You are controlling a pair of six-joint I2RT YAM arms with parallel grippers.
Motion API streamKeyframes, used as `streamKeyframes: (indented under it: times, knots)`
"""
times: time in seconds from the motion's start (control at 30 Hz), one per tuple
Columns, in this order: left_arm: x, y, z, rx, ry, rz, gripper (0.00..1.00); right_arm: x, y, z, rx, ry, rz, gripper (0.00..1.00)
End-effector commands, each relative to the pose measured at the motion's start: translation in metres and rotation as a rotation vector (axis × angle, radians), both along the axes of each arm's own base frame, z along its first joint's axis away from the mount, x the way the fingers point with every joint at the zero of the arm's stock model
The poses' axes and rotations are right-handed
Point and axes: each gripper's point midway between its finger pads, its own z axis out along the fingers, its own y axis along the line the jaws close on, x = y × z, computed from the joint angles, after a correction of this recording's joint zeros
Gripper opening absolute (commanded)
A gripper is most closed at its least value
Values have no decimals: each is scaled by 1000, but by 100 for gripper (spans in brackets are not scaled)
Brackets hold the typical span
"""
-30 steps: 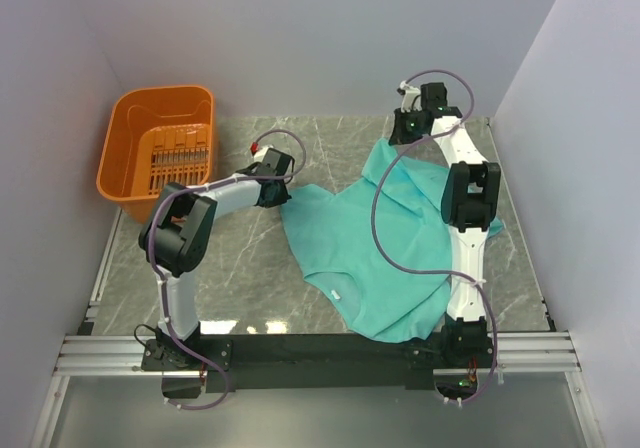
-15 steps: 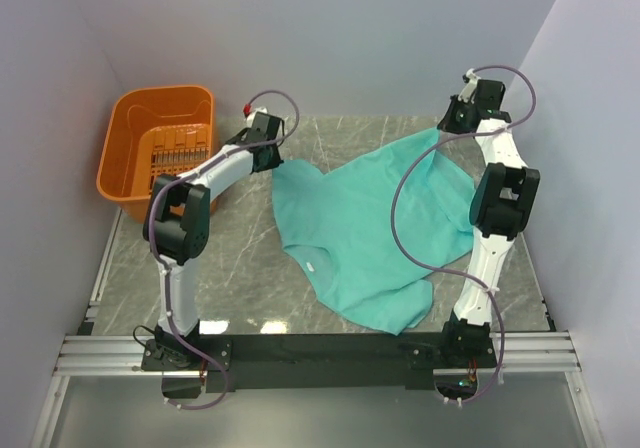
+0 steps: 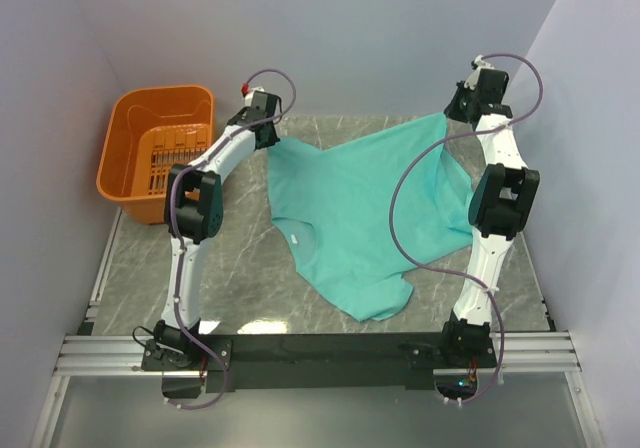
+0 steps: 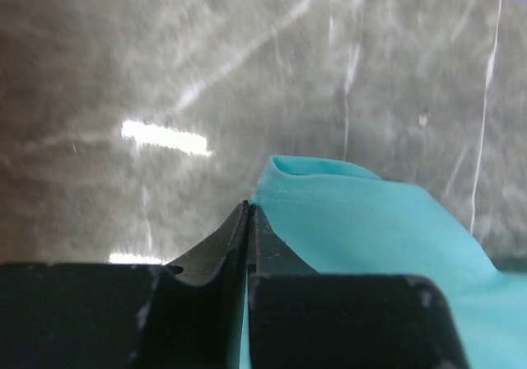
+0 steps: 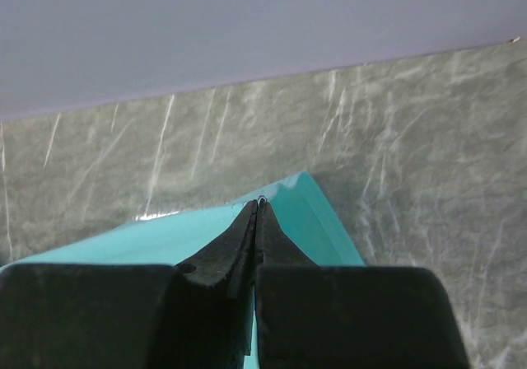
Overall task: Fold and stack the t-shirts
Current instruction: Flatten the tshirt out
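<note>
A grey marbled worktop (image 3: 230, 263) sits between pale plain walls, with an orange plastic basket (image 3: 120, 183) at its far left. The teal t-shirt (image 3: 350, 208) lies across the middle and right of the worktop and does not touch the basket.

We hold the shirt by the two ends of its far edge. Our left gripper (image 3: 268, 138) has its jaws pressed fully together on the far-left corner. Our right gripper (image 3: 452, 118) has its jaws clamped the same way on the far-right corner, close to the back wall. In each wrist view the tips meet with a lip of teal cloth pinched at them.

The grips are set well apart, but the far edge dips between them, near the left grip. We judge this is meant to spread the cloth flat before any fold. The rest of the shirt drapes toward the near side, where the lowest part looks rumpled. The white neck label (image 3: 295, 239) shows on the left, so the shirt lies askew.

Folding has not begun. The next step calls for laying the far edge down evenly. If one pinch slips, the cloth will bunch.
</note>
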Motion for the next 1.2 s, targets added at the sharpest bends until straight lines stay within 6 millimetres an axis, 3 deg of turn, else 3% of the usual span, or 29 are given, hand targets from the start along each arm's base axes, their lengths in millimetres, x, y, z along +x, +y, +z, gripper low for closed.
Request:
streamKeyframes:
  times: [0.0,0.03,0.07,0.1,0.2,0.23,0.27,0.3,0.33,0.37,0.4,0.43,0.47,0.5,0.53,0.57,0.6,0.63,0.67,0.7,0.73,0.77,0.8,0.83,0.87,0.9,0.97,1.03,1.17]
  knots:
    - [25,15,23,-6,-61,43,10,19,-12,47,-29,-136,-77,0]
    - [33,11,33,-36,-82,27,16,22,-12,53,-32,-150,-85,0]
    - [36,7,25,-50,-72,11,24,23,-11,53,-38,-151,-87,0]
    - [39,3,28,-67,-79,-5,40,25,-8,51,-49,-148,-86,0]
    - [46,-16,54,-145,-135,-85,59,20,-5,62,-65,-158,-77,25]
    - [43,-23,57,-163,-138,-111,61,15,-5,55,-74,-139,-73,36]
    - [43,-29,85,-195,-197,-139,63,12,-5,58,-86,-146,-67,43]
    - [40,-34,96,-211,-216,-164,65,3,-6,76,-105,-170,-65,48]
    - [33,-41,117,-231,-252,-196,65,-10,-5,78,-130,-161,-43,57]
    - [26,-42,125,-230,-258,-203,65,-16,-2,60,-130,-121,5,60]
    - [21,-50,139,-254,-287,-245,65,-29,2,74,-149,-130,61,62]
    - [7,-53,126,-246,-256,-261,65,-43,16,67,-162,-110,192,64]
    - [-9,-58,159,-254,-308,-314,65,-65,20,58,-152,-59,281,65]
    - [-20,-66,171,-270,-343,-361,65,-85,25,71,-232,-85,405,66]
    - [-43,-75,148,-257,-291,-406,66,-108,34,55,-224,-39,498,66]
    - [-66,-78,180,-264,-351,-436,66,-145,44,54,-208,18,587,66]
    - [-87,-79,152,-252,-306,-447,68,-171,43,29,-264,77,665,66]
    - [-109,-92,150,-259,-311,-483,69,-189,39,19,-283,113,675,67]
    - [-133,-92,174,-291,-362,-492,70,-206,32,8,-312,151,671,67]
    - [-151,-95,168,-311,-353,-495,72,-222,18,18,-366,128,648,67]
    - [-179,-102,133,-360,-289,-492,73,-246,14,-9,-343,190,639,67]
    - [-202,-103,141,-406,-302,-506,73,-258,7,-15,-354,203,628,67]
    - [-225,-103,106,-419,-240,-511,73,-280,-4,-25,-364,228,610,67]
    - [-246,-112,110,-469,-245,-508,73,-290,-9,-31,-368,242,601,67]
    - [-261,-115,100,-490,-218,-509,72,-298,-14,-32,-380,243,585,67]
    - [-281,-113,70,-497,-151,-504,72,-312,-16,-48,-372,277,591,67]
    - [-309,-127,64,-581,-122,-497,71,-324,-25,-54,-374,291,560,66]
    - [-339,-135,39,-611,-38,-480,70,-336,-26,-65,-349,315,541,66]
    - [-367,-147,8,-647,55,-425,68,-339,-24,-69,-328,302,505,66]
